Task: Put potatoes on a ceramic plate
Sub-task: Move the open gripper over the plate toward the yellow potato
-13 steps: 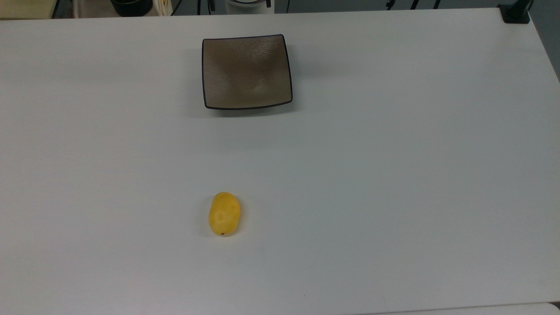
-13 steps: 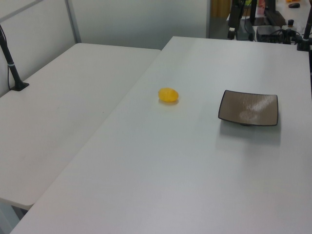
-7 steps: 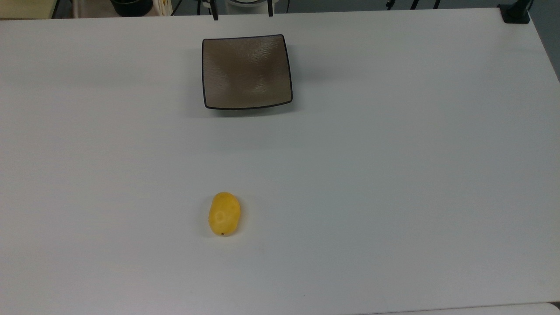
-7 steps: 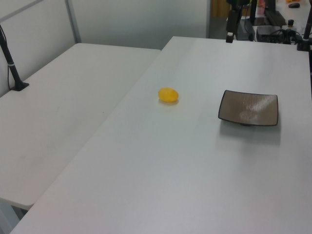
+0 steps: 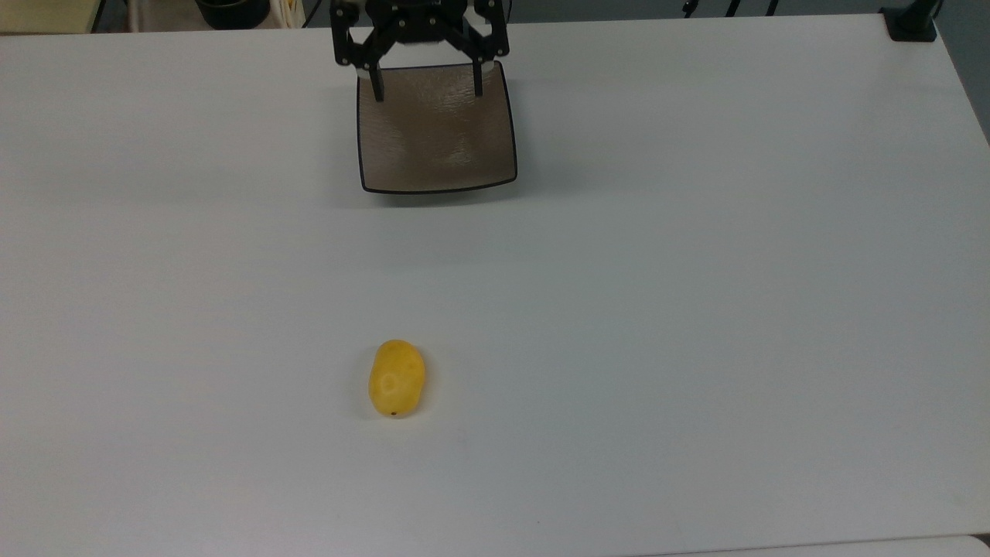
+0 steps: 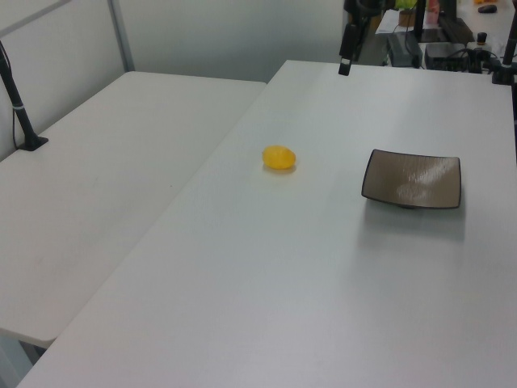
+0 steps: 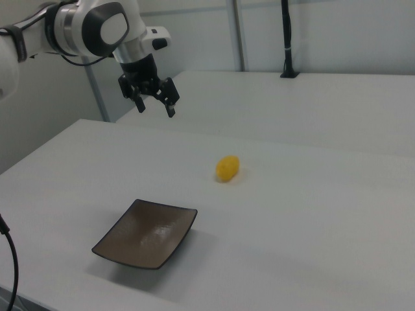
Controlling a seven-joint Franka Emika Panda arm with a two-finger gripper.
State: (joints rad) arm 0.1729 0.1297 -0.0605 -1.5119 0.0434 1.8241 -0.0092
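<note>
Your pincer [image 5: 427, 87] hangs high over the far edge of the plate [image 5: 437, 139] in the top view, its two fingers spread wide with nothing between them. In the right view the pincer [image 7: 155, 105] sits well above the table [image 7: 311, 220], up at the right view's left, clear of everything.

The potato [image 5: 397, 378] lies alone on the bare table [image 5: 696, 271], well apart from the plate, towards the bottom of the top view. It lies on its side with its long axis running roughly up and down the top view, a tiny dark spot at its near end. In the left view the potato [image 6: 279, 158] is to the left view's left of the plate [image 6: 412, 179], with open table between them. The plate holds nothing.

So you are at the approach, as I judge it: nothing is picked up yet. Next you need to carry the pincer across the table to a spot above the potato, then come straight down with the fingers straddling its narrow width. It is smooth and rounded, so it could roll or squirt out; centre on it before closing.
</note>
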